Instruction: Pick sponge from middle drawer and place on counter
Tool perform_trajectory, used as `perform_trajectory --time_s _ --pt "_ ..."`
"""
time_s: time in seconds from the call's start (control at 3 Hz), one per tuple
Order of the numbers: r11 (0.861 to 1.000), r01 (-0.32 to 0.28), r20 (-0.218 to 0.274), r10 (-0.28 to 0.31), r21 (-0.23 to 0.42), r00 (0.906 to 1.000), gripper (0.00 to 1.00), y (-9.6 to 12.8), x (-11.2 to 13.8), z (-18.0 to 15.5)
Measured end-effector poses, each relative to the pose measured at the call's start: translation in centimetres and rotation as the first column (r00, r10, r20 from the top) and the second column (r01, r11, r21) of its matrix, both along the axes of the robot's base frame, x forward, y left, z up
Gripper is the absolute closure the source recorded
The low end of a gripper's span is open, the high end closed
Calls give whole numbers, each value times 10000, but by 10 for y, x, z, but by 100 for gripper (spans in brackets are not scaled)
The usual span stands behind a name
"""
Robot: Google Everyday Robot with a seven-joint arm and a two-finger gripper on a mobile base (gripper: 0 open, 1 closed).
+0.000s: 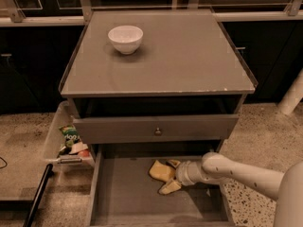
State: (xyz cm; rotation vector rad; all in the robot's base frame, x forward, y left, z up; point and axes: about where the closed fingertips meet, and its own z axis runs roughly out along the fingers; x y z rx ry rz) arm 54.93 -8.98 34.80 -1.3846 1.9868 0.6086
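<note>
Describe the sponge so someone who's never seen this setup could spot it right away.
Find the grey counter with the white bowl on it. Below the knobbed drawer front, the middle drawer is pulled out. The sponge lies on its floor at the tip of the tool. It is flat, pale yellow and wavy-edged, unlike the round white bowl above.

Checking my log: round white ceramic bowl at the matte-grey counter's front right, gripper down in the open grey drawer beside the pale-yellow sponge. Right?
No: the camera view shows the white bowl at the back left of the counter. The gripper is in the middle drawer beside the sponge.
</note>
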Motion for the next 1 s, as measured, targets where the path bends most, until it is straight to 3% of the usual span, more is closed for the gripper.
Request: perform_trajectory --time_s 1.0 --pt "10000 -27 -30 27 -13 10000 90 0 -1 -1"
